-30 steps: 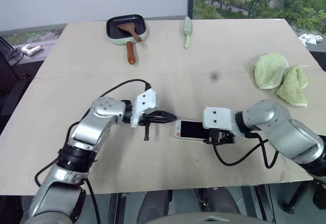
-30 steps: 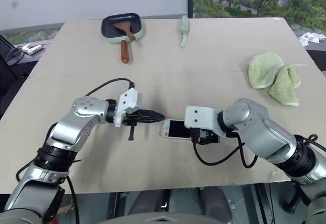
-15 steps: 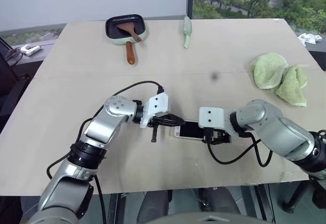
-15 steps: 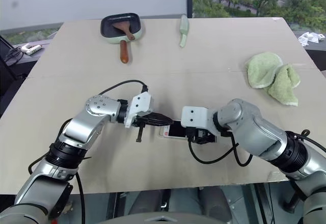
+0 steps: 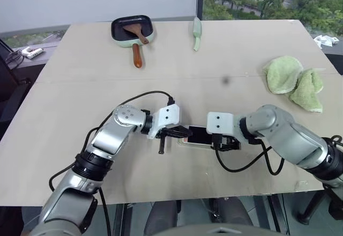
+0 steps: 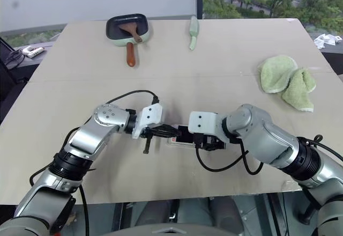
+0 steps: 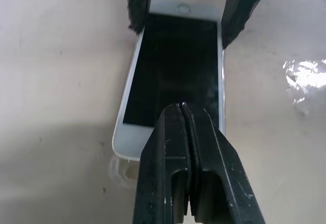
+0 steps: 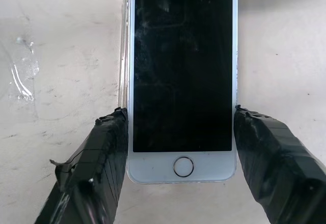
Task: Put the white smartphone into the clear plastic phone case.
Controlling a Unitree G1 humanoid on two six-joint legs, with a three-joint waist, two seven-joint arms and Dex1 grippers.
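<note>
The white smartphone (image 5: 197, 136) lies screen up near the table's front edge. A thin see-through rim of the clear plastic phone case (image 8: 124, 56) runs along one long side, and more of it shows under the phone's far end (image 7: 121, 169), so the phone rests on or in it. My right gripper (image 8: 181, 127) straddles the home-button end, its fingers (image 8: 104, 152) pressed against both long edges. My left gripper (image 7: 186, 113) is shut, its tips resting on the screen at the opposite end (image 5: 185, 134).
A green pan with a wooden spatula (image 5: 132, 30) and a pale green utensil (image 5: 197, 33) sit at the table's far side. Two green cloths (image 5: 296, 80) lie at the right. A crumpled scrap of clear film (image 8: 20, 71) lies beside the phone.
My left gripper, still shut, has sunk and edged right until its tips rest on the phone's end. The right gripper and the phone have shifted slightly left.
</note>
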